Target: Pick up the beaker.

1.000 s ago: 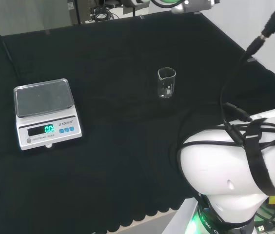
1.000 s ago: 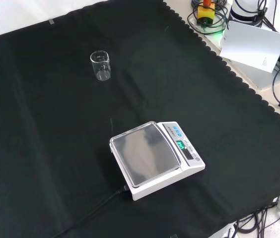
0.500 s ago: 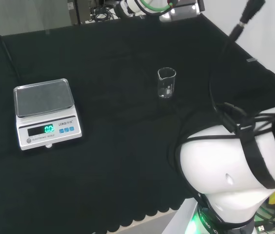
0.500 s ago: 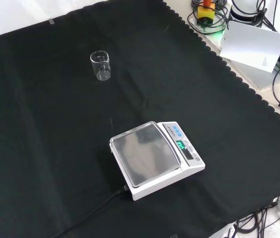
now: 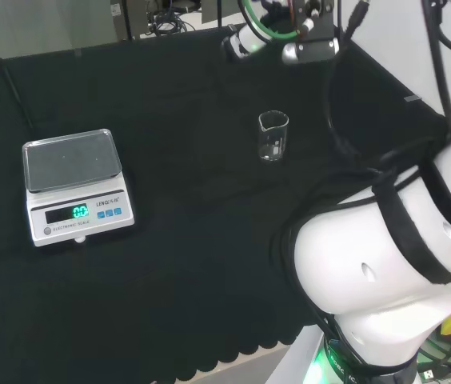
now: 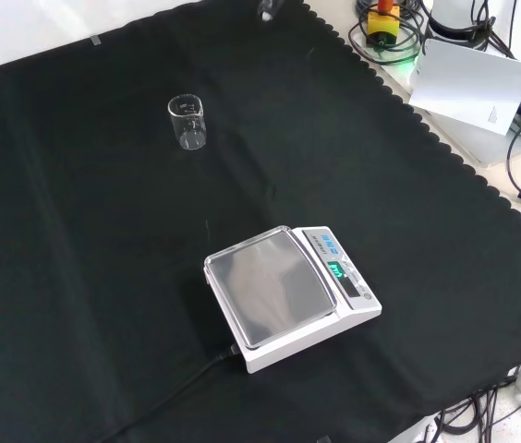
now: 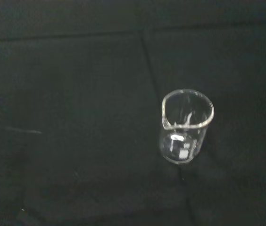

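- The hand (image 5: 245, 40) has dropped into the head view's top centre since a second ago; its fingers' state I cannot tell.
- The beaker (image 5: 273, 136) stands upright below it, untouched, mid-desk (image 5: 193, 224).
- A scale (image 5: 73, 186) sits far left, well apart.

Beaker (image 5: 273, 136) right of scale (image 5: 75, 186), head view.

A clear beaker (image 5: 273, 136) stands upright on the black cloth (image 5: 185, 96) of the bench. A white scale (image 5: 73, 186) with a lit green display sits well to its left. Beyond the beaker, the hand (image 5: 277, 28) hangs above the cloth, apart from it.
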You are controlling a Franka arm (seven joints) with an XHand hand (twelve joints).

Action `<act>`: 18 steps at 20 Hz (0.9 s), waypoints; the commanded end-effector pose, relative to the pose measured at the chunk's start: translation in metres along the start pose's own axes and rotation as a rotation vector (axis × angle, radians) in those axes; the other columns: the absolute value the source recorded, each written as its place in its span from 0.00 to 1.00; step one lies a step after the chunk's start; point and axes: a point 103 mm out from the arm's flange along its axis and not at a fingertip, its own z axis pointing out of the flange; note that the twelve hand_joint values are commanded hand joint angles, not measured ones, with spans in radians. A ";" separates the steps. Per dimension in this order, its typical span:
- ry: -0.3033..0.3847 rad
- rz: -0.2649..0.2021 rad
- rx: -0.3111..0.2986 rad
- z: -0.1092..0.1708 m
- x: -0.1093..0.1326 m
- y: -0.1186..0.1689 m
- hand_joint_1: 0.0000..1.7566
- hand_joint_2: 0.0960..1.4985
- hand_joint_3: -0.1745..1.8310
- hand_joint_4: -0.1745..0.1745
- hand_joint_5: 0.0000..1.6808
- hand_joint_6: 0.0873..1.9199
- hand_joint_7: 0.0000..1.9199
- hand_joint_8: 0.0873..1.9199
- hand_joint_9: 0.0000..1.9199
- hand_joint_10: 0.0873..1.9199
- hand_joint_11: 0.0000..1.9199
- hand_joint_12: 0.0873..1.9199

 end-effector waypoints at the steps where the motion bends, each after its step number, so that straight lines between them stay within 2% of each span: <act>1: 0.025 0.030 0.042 0.050 -0.019 0.040 0.29 0.39 0.22 0.48 0.04 0.00 0.00 0.28 0.09 0.38 0.00 0.74; 8: 0.048 0.029 0.104 0.098 -0.010 0.062 0.29 0.40 0.20 0.51 0.00 0.00 0.00 0.17 0.06 0.39 0.00 0.69; 11: 0.087 0.050 0.128 0.119 -0.014 0.071 0.29 0.40 0.19 0.52 0.00 0.00 0.00 0.12 0.04 0.39 0.00 0.67; 18: 0.081 0.086 0.165 0.148 -0.023 0.097 0.29 0.40 0.18 0.53 0.00 0.00 0.00 0.09 0.02 0.39 0.00 0.65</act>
